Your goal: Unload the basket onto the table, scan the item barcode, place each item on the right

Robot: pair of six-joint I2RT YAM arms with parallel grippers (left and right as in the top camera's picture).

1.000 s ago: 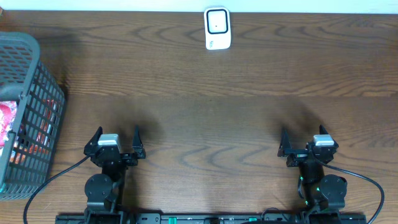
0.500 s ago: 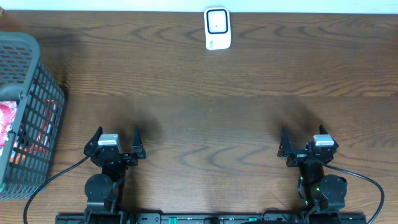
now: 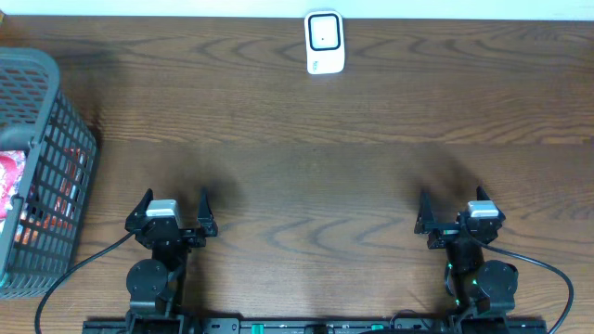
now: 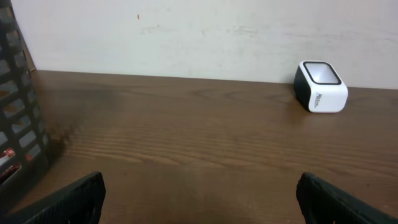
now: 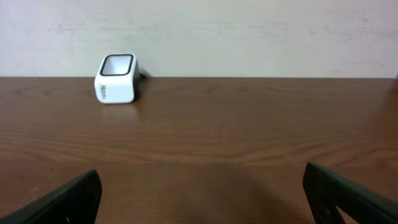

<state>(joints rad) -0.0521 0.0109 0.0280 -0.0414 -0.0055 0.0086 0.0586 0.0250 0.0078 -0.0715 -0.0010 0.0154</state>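
Observation:
A white barcode scanner [image 3: 325, 43] with a pale window in a dark frame stands at the far middle of the table; the left wrist view has the scanner [image 4: 321, 86] far right, the right wrist view has the scanner [image 5: 115, 78] far left. Red and white packaged items [image 3: 11, 190] lie inside the grey basket [image 3: 56, 121] at the left edge. My left gripper [image 3: 174, 209] rests open near the front left, nothing between its fingers. At the front right my right gripper [image 3: 452, 211] is open and holds nothing. Both are far from the scanner, but the left one is near the basket.
The basket's dark mesh wall [image 4: 15, 118] shows at the left edge of the left wrist view. A pale wall [image 5: 199, 31] runs behind the table's far edge. Black cables [image 3: 548, 274] trail from the arm bases at the front.

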